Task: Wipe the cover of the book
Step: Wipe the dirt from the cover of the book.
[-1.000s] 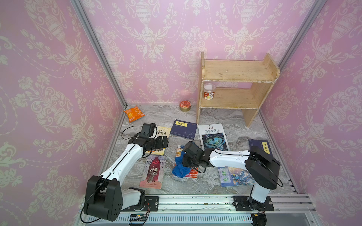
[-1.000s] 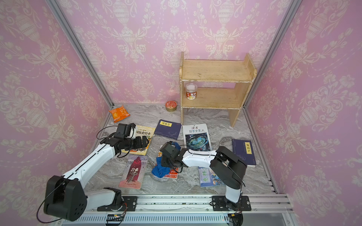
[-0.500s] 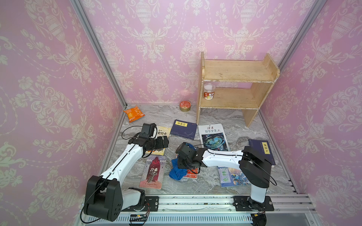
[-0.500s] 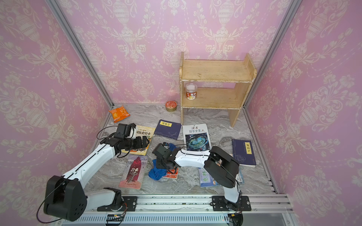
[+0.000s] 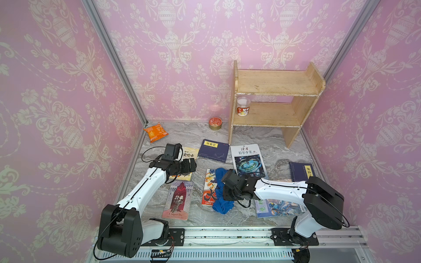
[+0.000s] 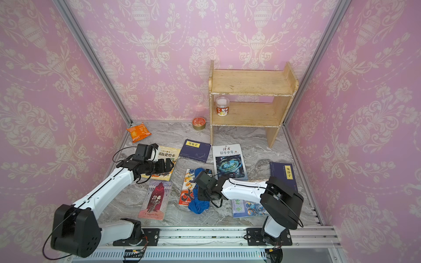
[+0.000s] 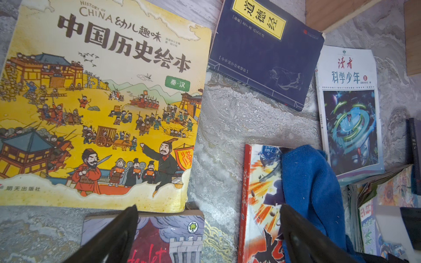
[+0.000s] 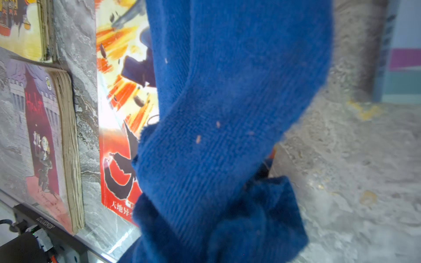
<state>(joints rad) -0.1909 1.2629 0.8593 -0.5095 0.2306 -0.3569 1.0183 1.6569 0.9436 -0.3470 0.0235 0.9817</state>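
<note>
Seen from above: a marbled tabletop (image 5: 262, 136) inside pink-papered walls, strewn with books lying flat.

Far left, near the wall: an orange snack bag (image 5: 155, 134), well apart from the work.

Next, reaching in over a yellow picture book (image 5: 189, 153): the left gripper (image 5: 193, 165), jaws spread wide, holding nothing and touching nothing. Probably parked there to stay out of the other arm's way.

Just nearer the camera: a purple Hamlet paperback (image 5: 177, 200), uncovered.

Toward the middle, flat and face up: the red comic book (image 5: 209, 189), apparently the one being wiped.

Draped down its right half and bunched past its near edge onto the tabletop: a blue cloth (image 5: 221, 205).

Pressed down into that bunch: the right gripper (image 5: 227, 197), fingers buried in fabric in every view, taken as clamped tight on the cloth. Held low, likely to keep the fabric rubbing against the cover.

Left strip of the cover bare, so wiping judged partway.

Farther right: a science magazine (image 5: 248, 159), a colourful magazine (image 5: 280, 208) under the right arm, and a navy book (image 5: 301, 170). At the back, a wooden shelf (image 5: 273, 86) with a jar (image 5: 243, 108).
</note>
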